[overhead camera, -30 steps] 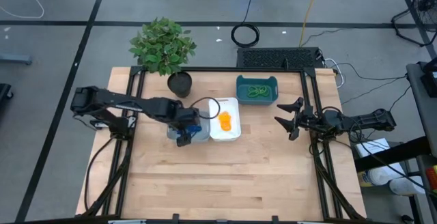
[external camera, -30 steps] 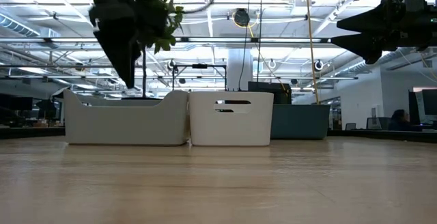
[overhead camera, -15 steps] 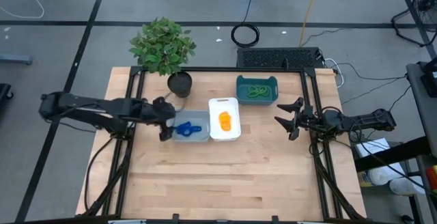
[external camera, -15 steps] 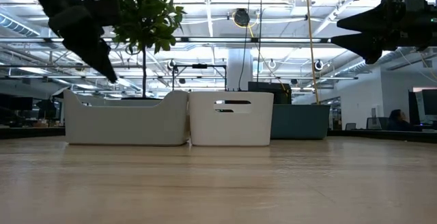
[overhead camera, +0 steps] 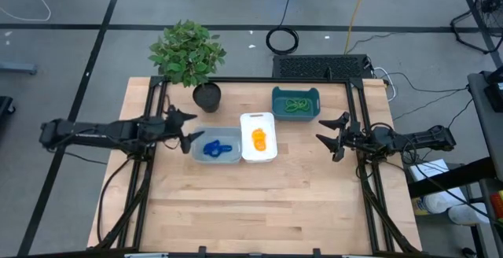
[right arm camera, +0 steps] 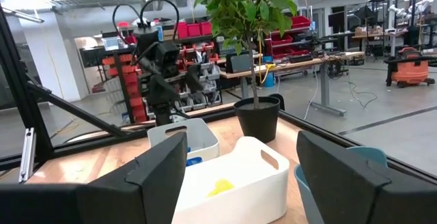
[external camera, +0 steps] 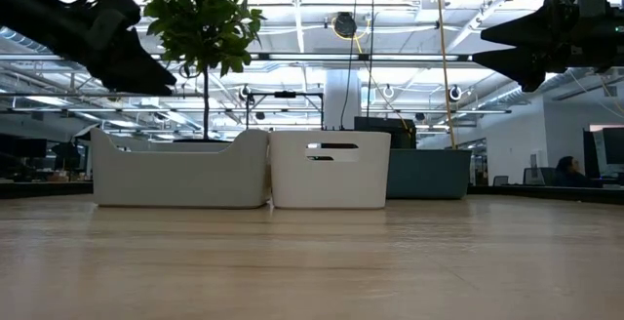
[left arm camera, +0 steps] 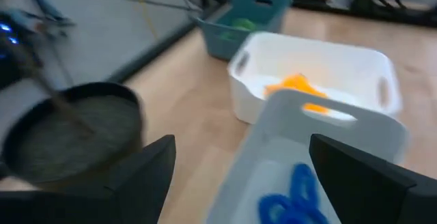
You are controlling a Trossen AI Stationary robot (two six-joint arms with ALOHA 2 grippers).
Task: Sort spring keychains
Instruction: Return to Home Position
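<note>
High view: left gripper hangs just beside the left end of the gray bin. Its fingers are spread wide with nothing between them. Low view shows it raised well clear of the table.

Right gripper sits near the table's right edge, well apart from the bins. It is also splayed, empty and raised.

Contents:
- The blue spring keychains lie inside the gray bin.
- The orange spring keychains lie in the white bin, which stands against the gray bin's right side.
- The green spring keychains lie in the teal bin, just beside the white bin's far right corner. Cannot tell whether those two bins touch.

Left wrist view agrees: blue coils on the gray bin's floor, orange in the white bin beyond.

The potted plant stands just behind the gray bin, at the table's far left.
</note>
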